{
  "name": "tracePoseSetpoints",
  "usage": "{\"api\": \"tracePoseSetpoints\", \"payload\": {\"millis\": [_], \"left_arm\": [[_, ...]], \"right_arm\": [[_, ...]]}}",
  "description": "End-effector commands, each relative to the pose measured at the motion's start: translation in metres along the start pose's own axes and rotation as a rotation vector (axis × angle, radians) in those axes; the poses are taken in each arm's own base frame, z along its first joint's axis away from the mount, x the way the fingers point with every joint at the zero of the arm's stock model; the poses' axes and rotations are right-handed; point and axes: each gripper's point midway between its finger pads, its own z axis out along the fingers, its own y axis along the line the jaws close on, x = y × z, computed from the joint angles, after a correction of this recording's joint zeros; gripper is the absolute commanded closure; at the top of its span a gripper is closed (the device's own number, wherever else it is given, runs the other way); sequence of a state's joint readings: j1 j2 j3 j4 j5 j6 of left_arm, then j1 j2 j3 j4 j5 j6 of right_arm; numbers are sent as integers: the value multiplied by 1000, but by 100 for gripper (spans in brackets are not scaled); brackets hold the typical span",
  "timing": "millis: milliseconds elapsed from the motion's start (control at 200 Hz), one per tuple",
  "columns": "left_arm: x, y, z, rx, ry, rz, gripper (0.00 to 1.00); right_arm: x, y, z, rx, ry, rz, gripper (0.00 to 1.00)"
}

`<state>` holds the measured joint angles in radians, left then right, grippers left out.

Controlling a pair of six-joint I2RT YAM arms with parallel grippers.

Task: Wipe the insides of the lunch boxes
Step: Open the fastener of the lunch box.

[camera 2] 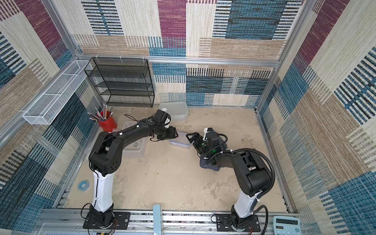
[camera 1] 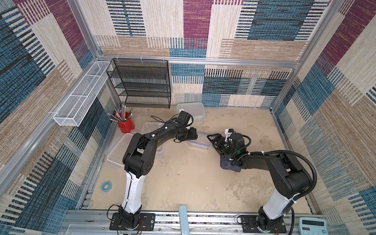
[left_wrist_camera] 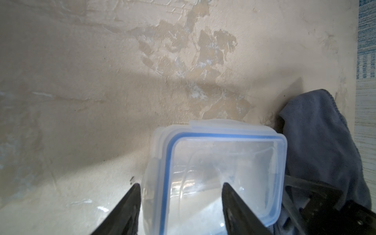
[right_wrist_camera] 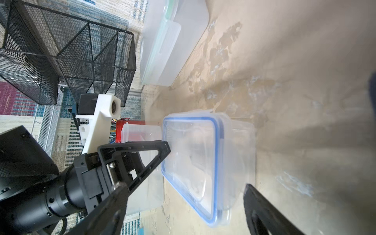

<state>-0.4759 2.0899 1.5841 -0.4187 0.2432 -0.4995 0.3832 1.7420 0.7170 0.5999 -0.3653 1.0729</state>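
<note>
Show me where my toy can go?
The front middle of the table is bare, between the blue tape roll and the grey cloth. Back right corner too. Crowded on the left by the red cup and tubs.

A: Back left corner?
B: Black mesh shelf rack [camera 1: 140, 84] stands on the tabletop [camera 1: 190, 180] against the patterned wall [camera 1: 228, 87]. White wire basket [camera 1: 82, 94], 3 compartments, hangs on the side wall beside it.
A: Under the basket?
B: Red cup [camera 1: 127, 126], pencils [camera 1: 117, 115] fanned out in it. Blue tape roll [camera 1: 106, 186] lies flat, well apart, nearer the front.
A: Right side?
B: Grey-blue cloth [camera 1: 228, 166], crumpled on the tabletop. Pale blue calculator [camera 1: 313, 234] sits beyond the front right corner.
</note>
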Motion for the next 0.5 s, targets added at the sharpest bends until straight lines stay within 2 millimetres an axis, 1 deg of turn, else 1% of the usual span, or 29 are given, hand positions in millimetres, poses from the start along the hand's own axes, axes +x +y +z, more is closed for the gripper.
{"api": "tracePoseSetpoints", "payload": {"millis": [0,120,235,326,386,496], "left_arm": [[5,0,-3,3,13,-18,37],[8,2,-4,1,10,-28,37],[11,2,-6,6,7,-44,37],[13,1,-6,21,7,-53,37],[14,0,-6,28,7,-55,38],[15,-1,-6,34,10,-62,38]], "right_arm": [[-10,6,-1,-24,-58,11,11],[-6,5,8,-64,-37,49,12],[-9,7,12,-90,-52,81,16],[-15,9,9,-102,-88,96,20],[-18,11,5,-115,-117,110,26],[-22,14,0,-146,-150,133,33]]}}
